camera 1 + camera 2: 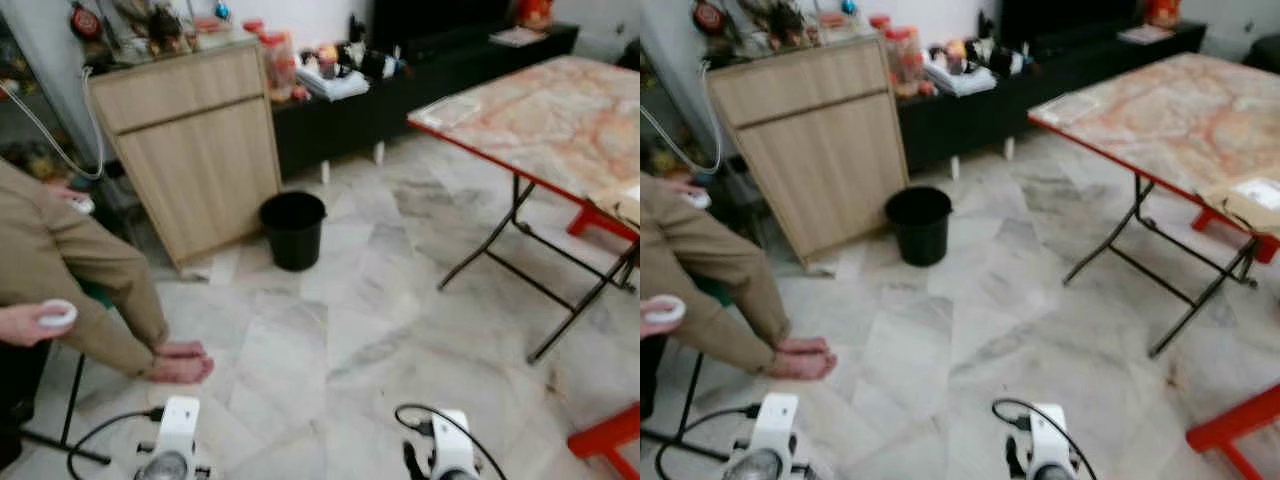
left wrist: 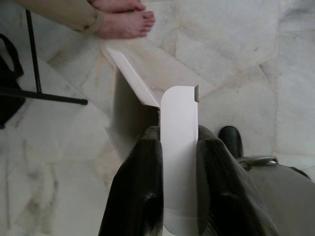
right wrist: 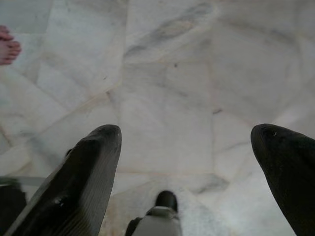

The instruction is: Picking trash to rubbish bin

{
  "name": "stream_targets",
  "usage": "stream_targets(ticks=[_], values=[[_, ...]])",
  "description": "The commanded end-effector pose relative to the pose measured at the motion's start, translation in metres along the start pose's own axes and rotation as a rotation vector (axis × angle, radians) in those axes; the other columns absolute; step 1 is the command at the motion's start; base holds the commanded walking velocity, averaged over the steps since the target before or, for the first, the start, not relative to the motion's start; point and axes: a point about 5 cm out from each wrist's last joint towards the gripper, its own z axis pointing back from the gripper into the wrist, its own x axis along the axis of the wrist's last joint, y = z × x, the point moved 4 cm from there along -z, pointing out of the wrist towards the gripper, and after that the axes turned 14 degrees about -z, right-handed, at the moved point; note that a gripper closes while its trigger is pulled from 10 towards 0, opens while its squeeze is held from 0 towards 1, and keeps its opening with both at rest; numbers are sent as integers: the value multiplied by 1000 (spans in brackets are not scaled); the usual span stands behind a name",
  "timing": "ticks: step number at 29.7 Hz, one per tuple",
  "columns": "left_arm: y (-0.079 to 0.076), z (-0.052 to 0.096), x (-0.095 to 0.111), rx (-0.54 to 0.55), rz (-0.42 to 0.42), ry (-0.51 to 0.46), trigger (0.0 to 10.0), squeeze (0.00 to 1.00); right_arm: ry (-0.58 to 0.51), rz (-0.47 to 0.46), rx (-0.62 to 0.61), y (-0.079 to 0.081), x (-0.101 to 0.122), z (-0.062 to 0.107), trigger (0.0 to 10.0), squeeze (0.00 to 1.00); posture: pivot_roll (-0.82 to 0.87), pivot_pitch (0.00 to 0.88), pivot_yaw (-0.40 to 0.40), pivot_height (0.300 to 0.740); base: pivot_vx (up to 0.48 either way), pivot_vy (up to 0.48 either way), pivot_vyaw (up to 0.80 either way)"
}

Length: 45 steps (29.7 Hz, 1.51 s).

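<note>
Pale marble tile floor (image 1: 970,300) across the scene. Black rubbish bin (image 1: 919,224) stands upright just above centre, on the floor just beside the lower right corner of a light wood cabinet (image 1: 815,135) at 11 o'clock. Cabinet top cluttered; items blurred. Dark low shelf unit (image 1: 1040,85) along the far wall at 12 to 1 o'clock, jars and papers on it. Folding table (image 1: 1160,110) with marbled top, red rim and black crossed legs at 2 o'clock. Red stool part (image 1: 1230,425) at 4 o'clock. Person at 9 o'clock: tan trousers (image 1: 705,290), bare feet (image 1: 800,358) on the floor, hand (image 1: 655,318) holding a small white round thing. Two wrist housings with black cables at 5 and 7 o'clock.
</note>
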Motion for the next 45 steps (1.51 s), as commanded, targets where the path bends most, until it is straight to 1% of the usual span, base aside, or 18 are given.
stream_targets(ticks=[1, 7, 8, 11, 19, 22, 24, 33, 42, 45], values=[[4, 0, -1, 10, -27, 12, 10000, 0, -11, -18, 28, 9, 3, -1, 10000, 0, -94, 0, 12, 740, 262, 0, 0], [4, -1, 0, 9, -24, 10, 10000, 0, -13, -22, 25, 9, 3, -1, 10000, 0, -93, 0, 14, 740, 277, 0, 0], [4, -1, 1, 10, -22, 7, 10000, 0, -14, -25, 20, 8, 4, -1, 10000, 0, -89, 16, 9, 740, 281, 0, 0], [4, -1, 5, 14, -12, -1, 10000, 0, -13, -26, -1, 3, 3, -1, 10000, 0, -91, 24, 2, 740, 291, 0, 0], [6, -1, 3, 17, -9, 1, 10000, 0, -27, -49, -29, -2, 4, 0, 10000, 0, -97, 40, 13, 740, 320, 0, 0], [7, -1, 4, 18, -11, 0, 10000, 0, -23, -60, -34, -2, 3, 0, 10000, 0, -96, 43, 19, 740, 331, 0, -669], [8, -1, 5, 18, -13, -2, 10000, 0, -26, -56, -36, -1, 4, 0, 10000, 0, -97, 45, 20, 740, 326, 0, -800], [10, -2, 8, 22, -19, -11, 10000, 0, -32, -59, -28, 2, 3, 0, 10000, 0, -74, 53, 23, 740, 334, 0, 0], [20, -1, 2, 36, -35, -1, 10000, 0, -36, -44, -3, 12, 3, -1, 10000, 0, -63, 58, 48, 740, 347, 0, 0], [23, -2, 3, 39, -40, -2, 10000, 0, -30, -47, -10, 13, 1, -1, 10000, 0, -51, 55, 58, 740, 359, 0, 800]])
